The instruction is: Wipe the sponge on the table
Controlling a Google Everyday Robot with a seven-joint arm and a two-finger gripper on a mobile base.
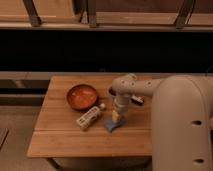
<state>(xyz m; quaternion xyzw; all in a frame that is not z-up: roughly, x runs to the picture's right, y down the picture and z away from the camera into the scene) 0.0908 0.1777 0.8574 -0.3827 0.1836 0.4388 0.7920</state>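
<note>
Dark wall panels (pixel 100 52) fill the background under a pale ledge with slanted posts, and a strip of pale floor (pixel 15 127) shows at the far left. In front stands the counter (pixel 55 135), a square top of long light-brown wooden planks.

On its left half sits an orange bowl (pixel 81 96), round and shallow. Just right of it and nearer the front lies a white oblong package (pixel 88 118), set at a slant, with its small pale cap end pointing up towards the bowl's right rim.

Just beside the package's right end lies the sponge (pixel 110 125), a small flat light-blue pad on the wood near the middle of the counter. The tool (pixel 116 116) points straight down onto the sponge's upper right part and seems to touch it. Whether the tool is spread, closed or pinching the sponge, I cannot tell.

Above the tool the arm (pixel 131 87) bends at a rounded off-white joint. A small dark and red object (pixel 138 100) shows on the counter just right of the arm. The robot's large pale body (pixel 182 125) covers the right side of the view.
</note>
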